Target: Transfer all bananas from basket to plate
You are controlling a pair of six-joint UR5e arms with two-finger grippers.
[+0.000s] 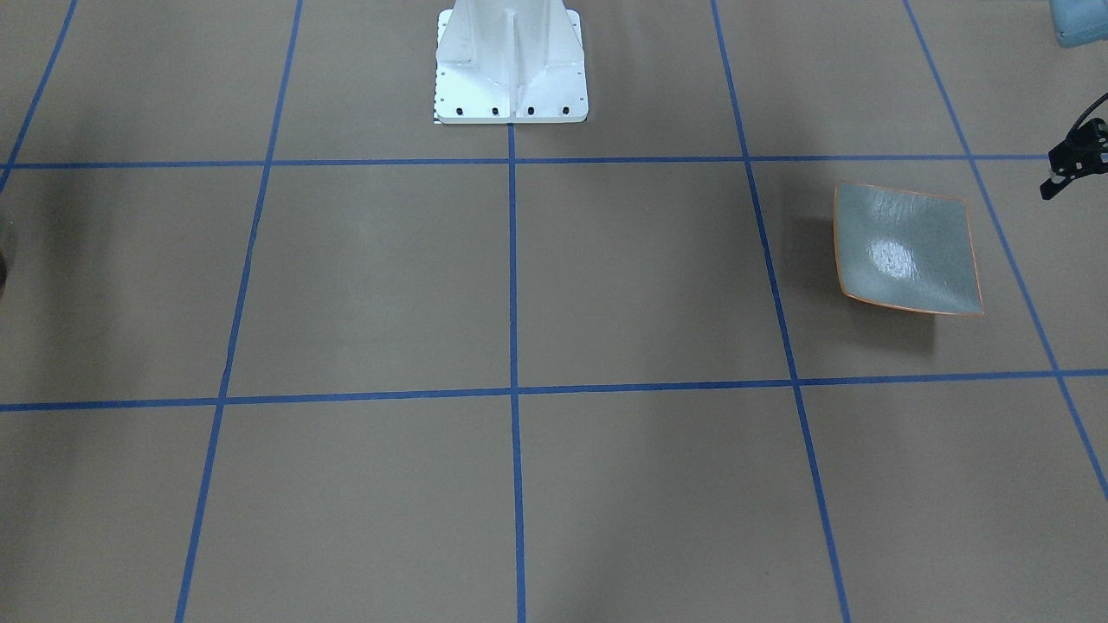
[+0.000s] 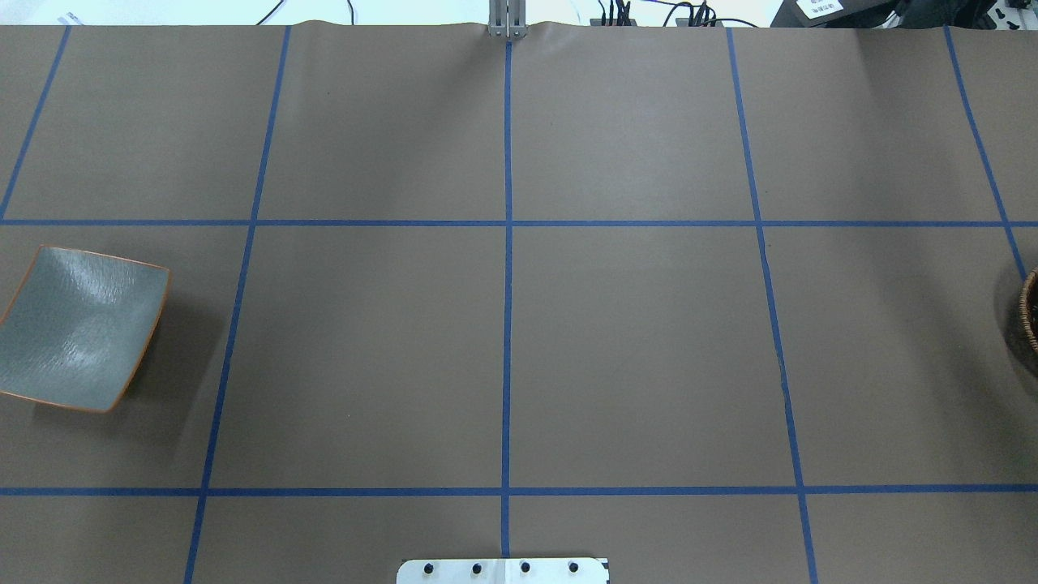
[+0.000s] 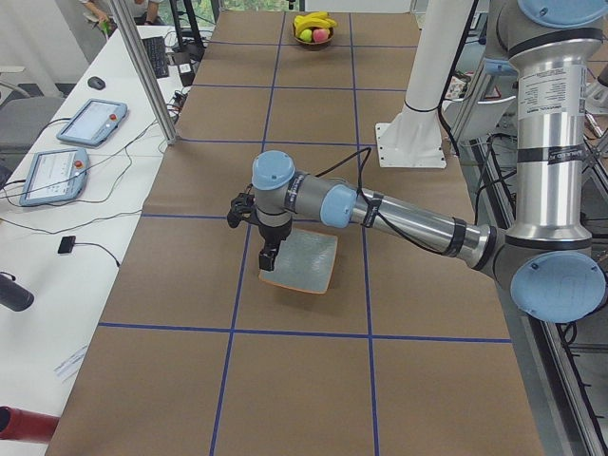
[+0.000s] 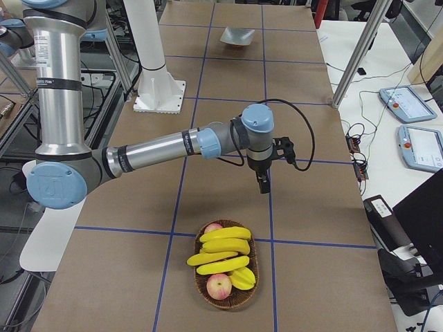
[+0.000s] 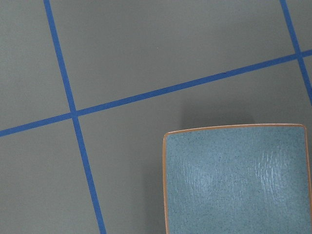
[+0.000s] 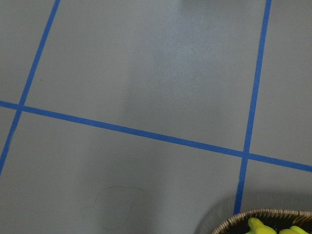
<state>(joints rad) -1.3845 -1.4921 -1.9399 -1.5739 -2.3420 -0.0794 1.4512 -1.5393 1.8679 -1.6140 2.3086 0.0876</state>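
We are judging the first pick as starting. The right gripper (image 4: 263,185), jaws unreadable, is hanging just short of the basket (image 4: 208,294); it should be descending across the nearest banana's middle. Five glossy yellow bananas (image 4: 225,247) are lying there among reddish fruit. The bare plate (image 3: 302,263) is sitting under the left gripper (image 3: 270,256), also unreadable.

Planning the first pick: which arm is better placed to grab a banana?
Right. The right hand hangs near the basket of bananas; the left hand is by the plate, at the opposite end.
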